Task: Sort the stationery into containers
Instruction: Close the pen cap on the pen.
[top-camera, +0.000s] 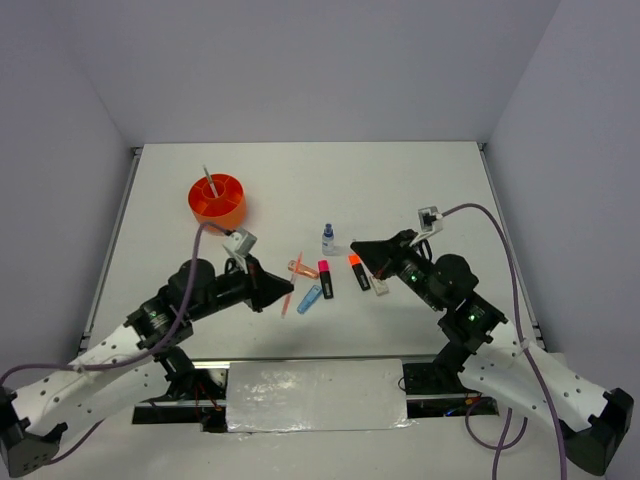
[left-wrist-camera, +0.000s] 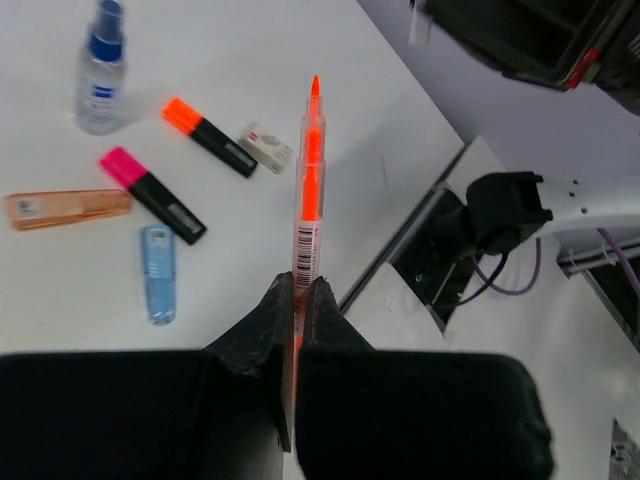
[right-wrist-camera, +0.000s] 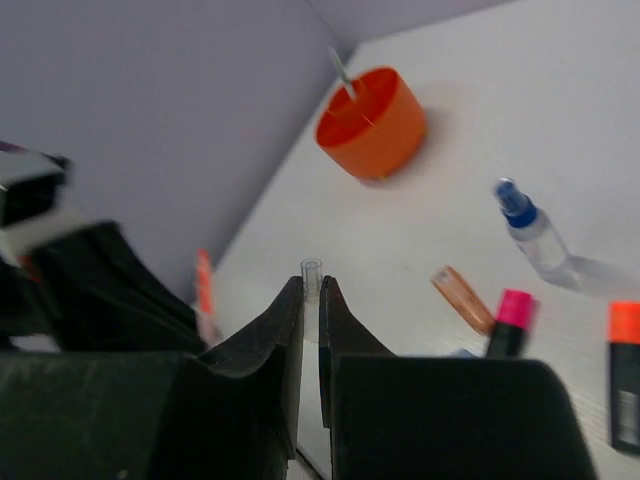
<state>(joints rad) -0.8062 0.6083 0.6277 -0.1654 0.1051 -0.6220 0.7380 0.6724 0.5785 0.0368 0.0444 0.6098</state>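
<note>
My left gripper (left-wrist-camera: 299, 285) is shut on the thin orange pen (left-wrist-camera: 308, 190), which it holds above the table with its tip pointing away; the gripper also shows in the top view (top-camera: 287, 288). My right gripper (right-wrist-camera: 311, 287) is shut on a small clear tube-shaped piece (right-wrist-camera: 311, 270) and hangs over the items in the top view (top-camera: 357, 247). The orange cup (top-camera: 217, 199) stands at the far left with a grey pencil (top-camera: 209, 181) in it. A pink highlighter (top-camera: 325, 278), an orange highlighter (top-camera: 358, 271), a blue marker (top-camera: 309, 298), a white eraser (top-camera: 380, 284) and a blue-capped bottle (top-camera: 328, 238) are on the table between the grippers.
A translucent orange piece (top-camera: 299, 267) lies next to the pink highlighter. A white plate (top-camera: 315, 395) covers the near edge between the arm bases. Walls close in the table at the back and both sides.
</note>
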